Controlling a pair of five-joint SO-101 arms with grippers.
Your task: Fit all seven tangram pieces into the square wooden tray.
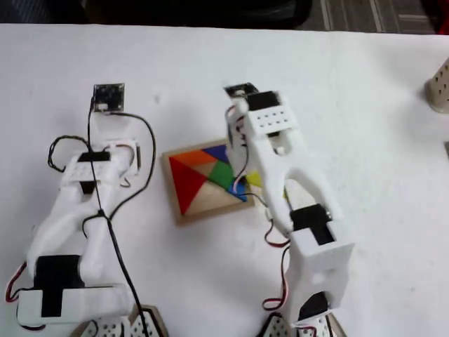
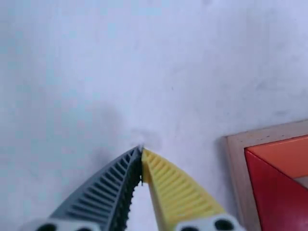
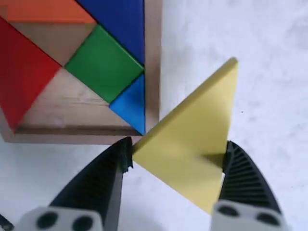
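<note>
The square wooden tray [image 1: 177, 210] lies mid-table and holds a red triangle [image 3: 24, 77], an orange piece [image 3: 43, 10], a dark blue piece [image 3: 120, 19], a green square [image 3: 103, 65] and a small blue triangle [image 3: 131, 103]. Bare wood [image 3: 62, 106] shows between red and green. My right gripper [image 3: 175, 156] is shut on a yellow triangle [image 3: 197, 139], tilted on edge just outside the tray's corner. That yellow triangle [image 1: 254, 179] peeks out under the right arm. My left gripper [image 2: 141, 150] is shut and empty over bare table, beside the tray's rim [image 2: 233, 159].
The white table [image 1: 365, 105] is open to the far side and right. A beige perforated object [image 1: 438, 88] stands at the right edge. The left arm [image 1: 91, 175] and its black cable [image 1: 116, 239] lie left of the tray.
</note>
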